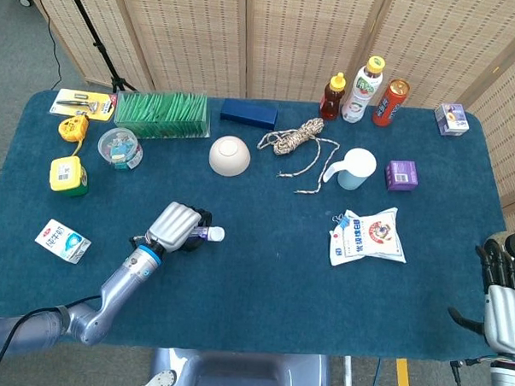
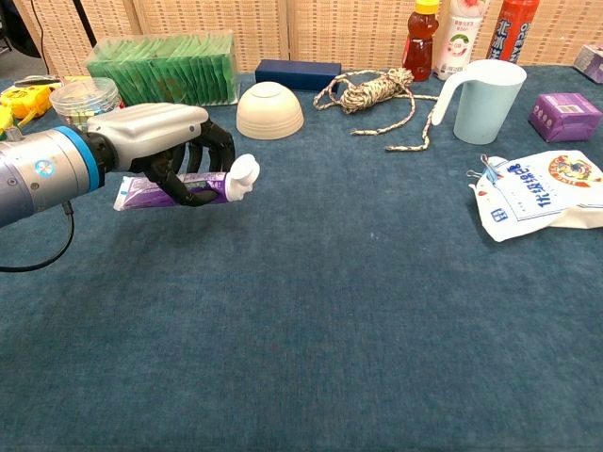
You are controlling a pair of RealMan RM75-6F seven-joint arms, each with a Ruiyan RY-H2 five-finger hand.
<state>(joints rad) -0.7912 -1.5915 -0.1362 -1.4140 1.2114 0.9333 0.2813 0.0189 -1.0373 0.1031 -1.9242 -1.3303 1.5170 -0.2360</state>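
Wicker screens back the blue desk (image 1: 263, 270). Toward its front-left corner, the left hand (image 2: 160, 132) grips a purple tube (image 2: 174, 189) mid-body; soft, light, squashable (firmer near the white cap (image 2: 243, 176)). Right hand (image 1: 502, 298) hangs off the front-right corner, holding nothing.

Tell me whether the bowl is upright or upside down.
Upside down. The bowl rests rim-down on the table, its rounded base and foot ring facing up in both views.

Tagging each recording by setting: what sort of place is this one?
Probably a staged indoor test or data-collection area, not a home. A table with a blue cloth carries unrelated groceries and household items, woven folding screens wall it off, and a tripod leg stands at the back left.
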